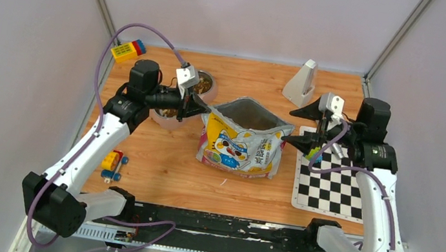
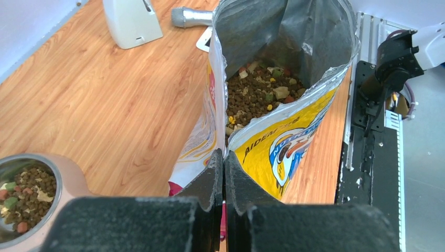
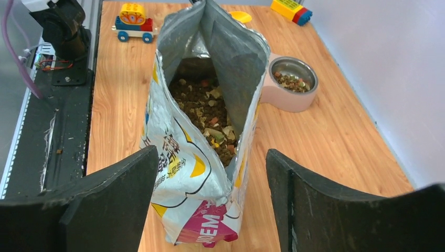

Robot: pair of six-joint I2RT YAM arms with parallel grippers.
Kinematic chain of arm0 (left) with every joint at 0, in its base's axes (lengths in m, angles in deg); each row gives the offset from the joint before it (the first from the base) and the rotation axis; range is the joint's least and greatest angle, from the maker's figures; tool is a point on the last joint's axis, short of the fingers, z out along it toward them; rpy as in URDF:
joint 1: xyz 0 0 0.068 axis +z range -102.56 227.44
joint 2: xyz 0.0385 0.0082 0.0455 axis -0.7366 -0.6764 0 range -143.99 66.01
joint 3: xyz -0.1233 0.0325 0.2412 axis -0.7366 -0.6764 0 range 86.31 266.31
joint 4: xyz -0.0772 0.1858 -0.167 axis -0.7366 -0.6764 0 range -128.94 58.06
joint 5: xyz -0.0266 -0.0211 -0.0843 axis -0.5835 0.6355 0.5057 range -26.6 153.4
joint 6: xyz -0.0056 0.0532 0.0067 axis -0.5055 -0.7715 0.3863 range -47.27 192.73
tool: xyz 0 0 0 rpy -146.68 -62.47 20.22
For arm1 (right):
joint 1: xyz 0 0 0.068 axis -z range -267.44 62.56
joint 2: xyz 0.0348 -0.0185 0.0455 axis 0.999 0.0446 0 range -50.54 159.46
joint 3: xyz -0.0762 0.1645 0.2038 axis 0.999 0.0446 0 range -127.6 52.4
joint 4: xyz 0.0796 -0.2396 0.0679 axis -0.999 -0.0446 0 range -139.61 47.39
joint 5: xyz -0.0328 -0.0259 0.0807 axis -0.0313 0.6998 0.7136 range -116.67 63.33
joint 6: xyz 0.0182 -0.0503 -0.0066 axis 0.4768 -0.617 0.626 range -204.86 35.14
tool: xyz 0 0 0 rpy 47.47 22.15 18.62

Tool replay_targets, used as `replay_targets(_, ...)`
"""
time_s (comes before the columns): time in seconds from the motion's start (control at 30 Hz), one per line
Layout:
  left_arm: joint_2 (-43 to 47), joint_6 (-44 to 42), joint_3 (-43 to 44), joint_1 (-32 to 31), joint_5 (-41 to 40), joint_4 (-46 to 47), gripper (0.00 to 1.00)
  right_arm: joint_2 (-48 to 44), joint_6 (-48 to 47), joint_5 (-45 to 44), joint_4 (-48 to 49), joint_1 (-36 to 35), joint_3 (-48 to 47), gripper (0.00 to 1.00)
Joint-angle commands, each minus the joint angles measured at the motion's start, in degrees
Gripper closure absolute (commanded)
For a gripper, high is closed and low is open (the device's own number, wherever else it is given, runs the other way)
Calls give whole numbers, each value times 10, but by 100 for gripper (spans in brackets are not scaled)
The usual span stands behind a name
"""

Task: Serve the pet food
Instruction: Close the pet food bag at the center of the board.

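Right now most of the pet food (image 2: 257, 92) lies inside the open yellow-and-white bag (image 1: 240, 151), which stands upright in the middle of the wooden surface (image 1: 163, 164). Some more kibble sits in the pink bowl (image 3: 286, 102) to the bag's left. The left claw (image 2: 224, 157) has its fingers pressed together, tips right at the bag's left seam; I cannot tell whether any film is caught between them. The right claw (image 3: 211, 155) is spread wide, a finger on either side of the bag's right end.
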Motion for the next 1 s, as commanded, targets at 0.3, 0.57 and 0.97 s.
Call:
replay_targets(0.3,30,9,-1,17,21,103,100,-9,33,-72,83,-52,48,25)
replay_targets(0.57,26,23,-13,17,29,125,100,-6,32,-86,97,-70,61,30)
replay_targets(0.97,37,38,-27,31,34,140,100,-18,35,-95,112,-78,70,77)
